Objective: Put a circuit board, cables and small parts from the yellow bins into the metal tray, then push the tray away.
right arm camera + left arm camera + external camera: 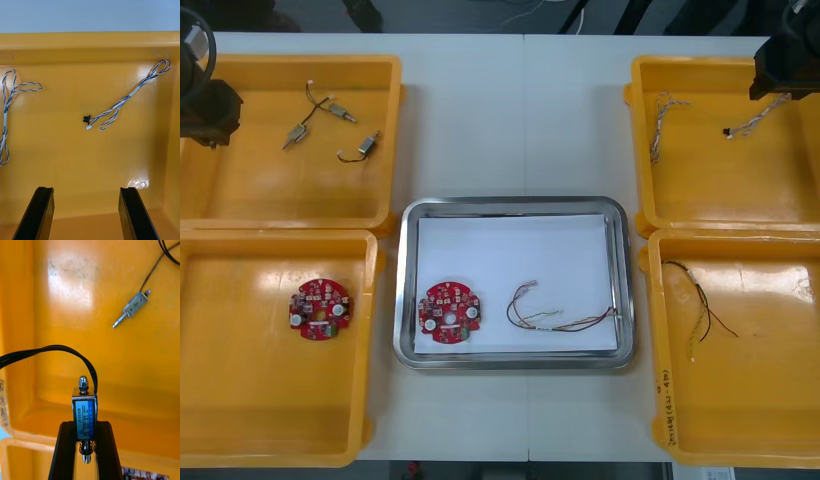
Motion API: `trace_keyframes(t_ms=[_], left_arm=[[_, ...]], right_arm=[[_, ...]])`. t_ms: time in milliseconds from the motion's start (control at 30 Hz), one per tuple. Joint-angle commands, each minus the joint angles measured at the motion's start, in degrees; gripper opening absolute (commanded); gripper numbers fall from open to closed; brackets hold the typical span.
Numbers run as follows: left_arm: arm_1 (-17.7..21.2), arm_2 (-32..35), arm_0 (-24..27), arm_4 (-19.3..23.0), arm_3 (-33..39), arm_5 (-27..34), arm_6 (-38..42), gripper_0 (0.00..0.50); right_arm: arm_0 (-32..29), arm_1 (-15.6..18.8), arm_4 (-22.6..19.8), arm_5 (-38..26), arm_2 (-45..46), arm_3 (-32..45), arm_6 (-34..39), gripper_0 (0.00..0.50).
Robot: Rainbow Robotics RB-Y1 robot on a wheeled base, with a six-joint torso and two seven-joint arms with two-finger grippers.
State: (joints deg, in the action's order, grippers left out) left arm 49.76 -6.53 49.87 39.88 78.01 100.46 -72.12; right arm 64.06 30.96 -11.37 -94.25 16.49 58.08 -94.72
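Grasping a small blue-labelled metal part [84, 410], the left gripper [85, 427] probably needed next to reach the shiny rectangular metal tray [510, 204]; the right gripper [86, 193] hovered released.

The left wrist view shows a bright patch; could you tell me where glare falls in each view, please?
Left wrist view: a white glare patch on the far left yellow bin floor, beyond the small metal part the left claw grips. Right wrist view: a small glint in the far right yellow bin by the open right claw. Front view: the metal tray rim shines.
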Motion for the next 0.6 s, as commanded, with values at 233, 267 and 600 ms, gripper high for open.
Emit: trace_keyframes(t_ms=[233, 267, 600], left_arm=[[0.78, 2.48, -3.55, 2.57, 16.3, 9.23, 16.13, 0.0], [0.34, 2.48, -3.55, 2.75, 17.26, 9.54, 16.4, 0.0], [-7.22, 0.81, -3.55, 2.75, 27.28, 9.54, 18.77, 0.0]], right_arm=[[7.83, 3.66, 2.06, 9.26, 1.88, -12.73, 6.21, 0.5], [8.1, 3.58, 2.14, 9.87, 1.88, -13.87, 7.53, 0.5], [12.49, 3.66, 3.64, 18.66, 0.03, -26.53, 12.63, 0.5]])
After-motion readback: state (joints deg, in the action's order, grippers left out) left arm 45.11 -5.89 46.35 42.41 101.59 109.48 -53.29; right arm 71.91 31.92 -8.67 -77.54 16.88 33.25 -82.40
